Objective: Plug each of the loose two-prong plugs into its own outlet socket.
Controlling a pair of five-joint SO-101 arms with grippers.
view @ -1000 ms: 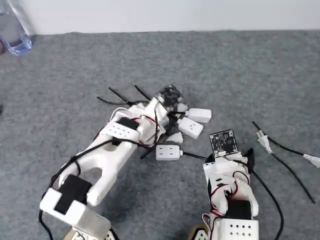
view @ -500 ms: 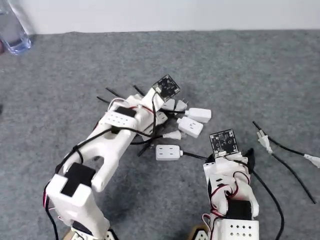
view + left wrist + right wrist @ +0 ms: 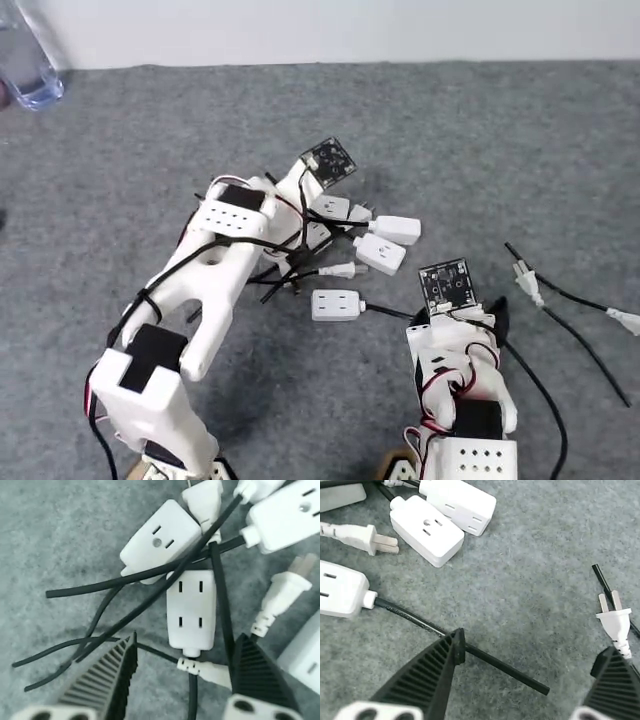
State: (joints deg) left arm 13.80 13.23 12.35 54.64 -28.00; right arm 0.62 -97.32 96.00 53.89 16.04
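Handling: loose plug [image 3: 527, 283] is probably light, hard moulded plastic and slippery; stiff cords [image 3: 495, 662] may tug. Best hold, as judged: across the flat body behind the prongs. It lies on the bench at right of the high view, apart from the central socket cluster [image 3: 380, 245]. Left end effector [image 3: 187, 645] released, empty, over the tangle; right end effector [image 3: 532, 645] released, empty.

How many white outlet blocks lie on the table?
5 outlet blocks: one alone at the front, two side by side right of the heap, two among the black cables. More may be hidden under the left arm.
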